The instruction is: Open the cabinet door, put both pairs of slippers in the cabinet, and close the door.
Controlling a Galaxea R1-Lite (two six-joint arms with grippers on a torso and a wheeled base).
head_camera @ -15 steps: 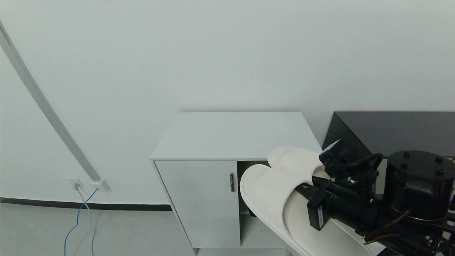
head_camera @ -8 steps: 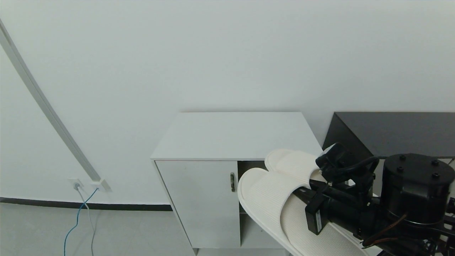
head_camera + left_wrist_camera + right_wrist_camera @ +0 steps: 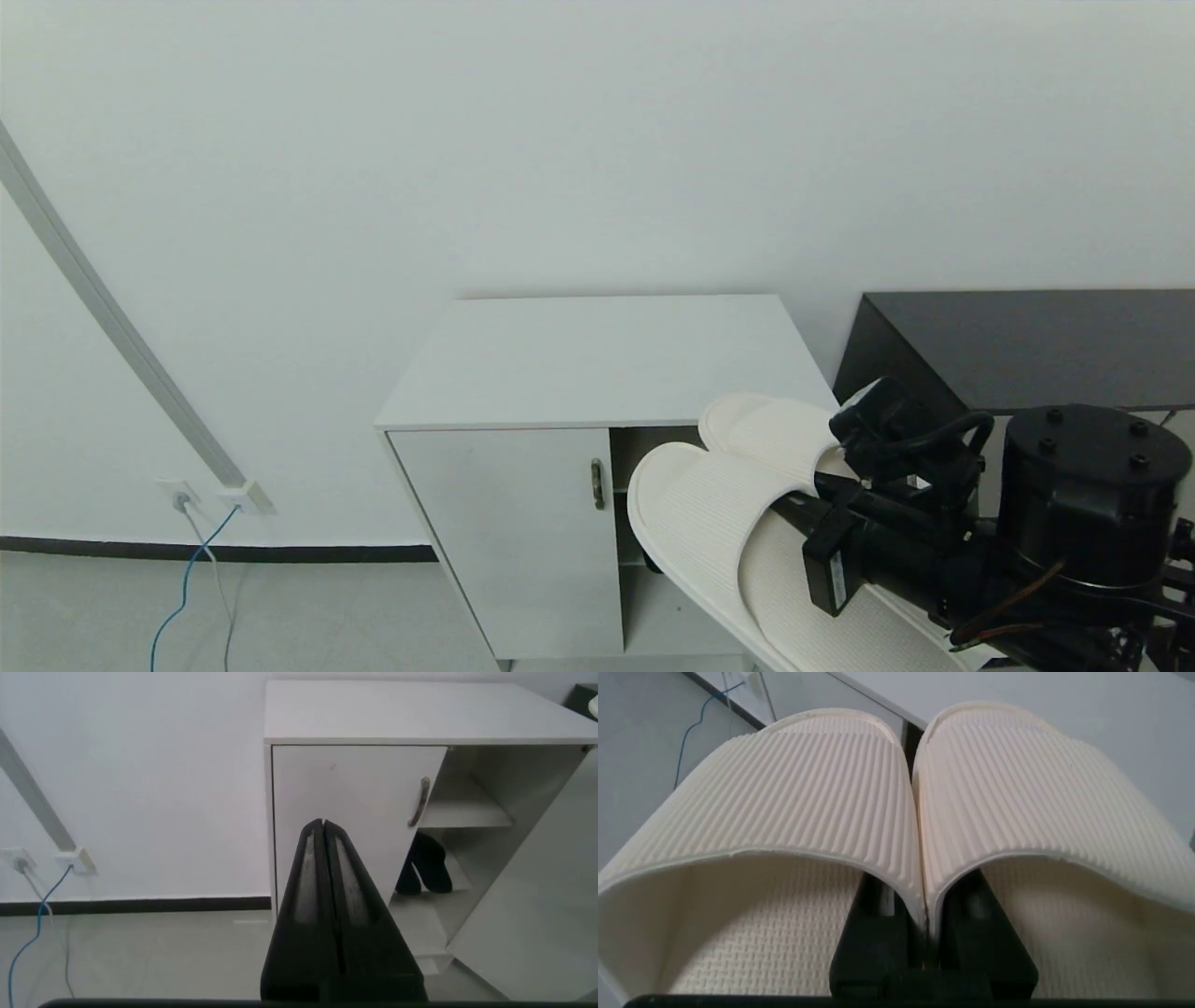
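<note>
Head view: the white cabinet (image 3: 597, 359) stands against the wall, its left door (image 3: 513, 532) shut and its right half open. The right claw (image 3: 808, 499) grips the white slippers (image 3: 709, 523) just before that opening, toes towards it. A dark bench (image 3: 1027, 345) stands beside the cabinet.

Left wrist view: the left claw (image 3: 323, 838) is pressed together and empty, well apart from the cabinet. Dark slippers (image 3: 425, 863) stand inside under the shelf (image 3: 467, 812).

Right wrist view: the claw pinches both white slippers by their inner edges, side by side.
</note>
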